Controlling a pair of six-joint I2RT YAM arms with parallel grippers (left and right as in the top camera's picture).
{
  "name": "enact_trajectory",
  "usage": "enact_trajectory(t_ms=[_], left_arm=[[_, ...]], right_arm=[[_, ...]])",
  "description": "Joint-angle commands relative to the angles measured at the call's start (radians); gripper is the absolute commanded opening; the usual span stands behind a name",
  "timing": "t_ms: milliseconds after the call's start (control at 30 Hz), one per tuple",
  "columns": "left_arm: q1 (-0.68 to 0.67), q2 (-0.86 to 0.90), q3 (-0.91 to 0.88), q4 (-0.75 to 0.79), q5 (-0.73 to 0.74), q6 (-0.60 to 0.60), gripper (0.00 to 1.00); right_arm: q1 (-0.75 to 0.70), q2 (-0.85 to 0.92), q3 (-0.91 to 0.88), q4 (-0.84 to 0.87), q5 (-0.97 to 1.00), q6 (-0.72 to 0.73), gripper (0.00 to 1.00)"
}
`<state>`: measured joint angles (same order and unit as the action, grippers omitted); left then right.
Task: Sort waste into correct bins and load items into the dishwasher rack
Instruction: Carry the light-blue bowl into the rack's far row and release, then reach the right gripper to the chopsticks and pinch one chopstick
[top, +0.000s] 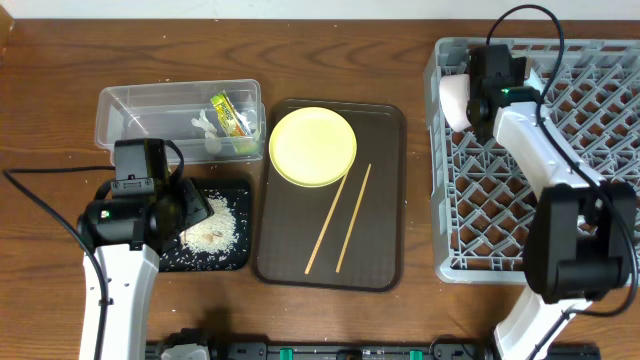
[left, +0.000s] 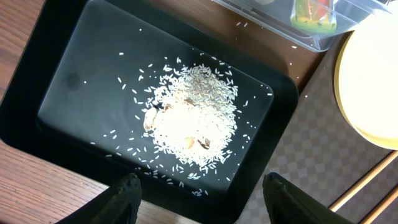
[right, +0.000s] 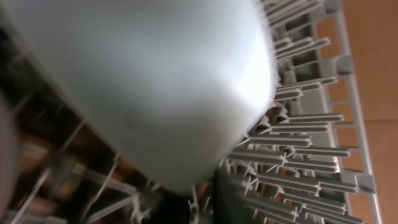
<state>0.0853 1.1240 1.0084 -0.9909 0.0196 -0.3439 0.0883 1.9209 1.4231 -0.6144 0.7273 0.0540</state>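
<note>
A wooden worktop (top: 330, 60) carries everything. The grey dishwasher rack (top: 480, 220) stands just right of the brown serving tray (top: 380, 240). The clear tub (top: 140, 115) sits left of that tray at the far end, and the black tray (left: 81, 81) sits left of it at the near end. The yellow plate (top: 312, 146) lies on the serving tray's far left part, with the chopsticks (top: 328, 221) slanting across its middle. The white bowl (top: 455, 100) is right of the serving tray, among the pegs at the rack's left edge. The wrapper (top: 230, 113) and white scrap (top: 207, 130) lie in the tub. Rice (left: 193, 118) is heaped in the black tray. The left jaws hang spread above the rice, holding nothing. The right jaws are by the bowl; whether they pinch it cannot be told.
</note>
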Motion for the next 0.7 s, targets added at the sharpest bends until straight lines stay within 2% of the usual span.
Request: enact_trajectory(t_ms=[0, 167, 300, 433, 667], left_arm=[[0.006, 0.001, 0.008, -0.003, -0.005, -0.013, 0.66], [0.006, 0.001, 0.008, -0.003, -0.005, -0.013, 0.67], [0.006, 0.001, 0.008, -0.003, -0.005, -0.013, 0.66], [0.006, 0.001, 0.008, -0.003, -0.005, -0.013, 0.67], [0.006, 0.001, 0.008, -0.003, -0.005, -0.013, 0.67]], right_arm=[[0.006, -0.131, 0.002, -0.037, -0.127, 0.054, 0.25], [0.006, -0.27, 0.002, -0.108, -0.337, 0.054, 0.43], [0.011, -0.366, 0.002, -0.15, -0.689, 0.054, 0.47], [0.063, -0.389, 0.002, -0.175, -1.006, 0.074, 0.48], [0.257, -0.347, -0.027, -0.236, -1.012, 0.175, 0.49]])
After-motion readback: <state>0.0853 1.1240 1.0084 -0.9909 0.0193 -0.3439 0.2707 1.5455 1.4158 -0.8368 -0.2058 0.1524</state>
